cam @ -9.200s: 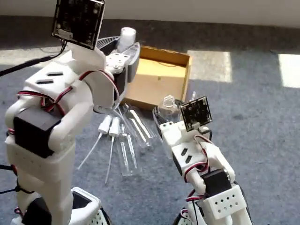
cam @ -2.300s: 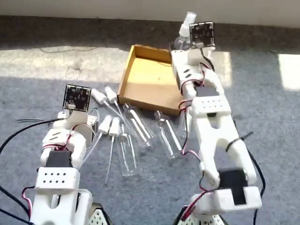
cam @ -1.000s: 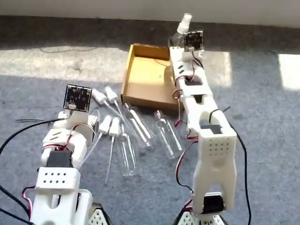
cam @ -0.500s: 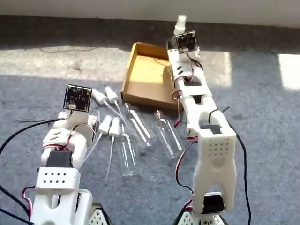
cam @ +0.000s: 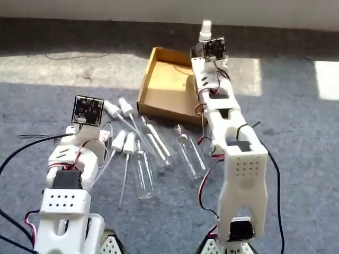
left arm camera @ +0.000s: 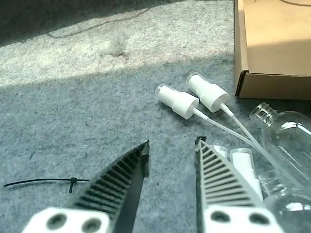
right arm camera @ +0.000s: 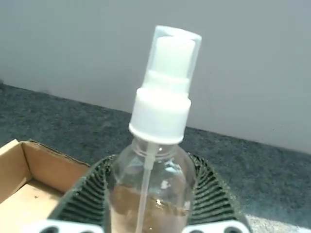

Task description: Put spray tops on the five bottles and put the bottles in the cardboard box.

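Observation:
My right gripper (right arm camera: 151, 167) is shut on a clear bottle (right arm camera: 148, 199) that stands upright with a white spray top (right arm camera: 165, 87) on it. In the high view this bottle (cam: 204, 29) is held above the far right corner of the cardboard box (cam: 164, 90). My left gripper (left arm camera: 172, 145) hovers open and empty over the carpet, just short of two loose spray tops (left arm camera: 177, 101) (left arm camera: 208, 92). Three uncapped bottles (cam: 144, 172) (cam: 156, 138) (cam: 190, 151) lie on the carpet in front of the box. Two more spray tops (cam: 119, 140) (cam: 130, 143) lie beside them.
The spray tops' long thin tubes (cam: 123, 185) trail across the grey carpet. A black cable tie (left arm camera: 48, 182) lies near my left gripper. A grey wall (right arm camera: 243, 58) rises behind the box. Open carpet (cam: 296, 121) lies right of the right arm.
The right arm carried the capped bottle from mid-carpet out to the box's far right corner, then shifted slightly. The left arm drew back from the box and lowered to the left.

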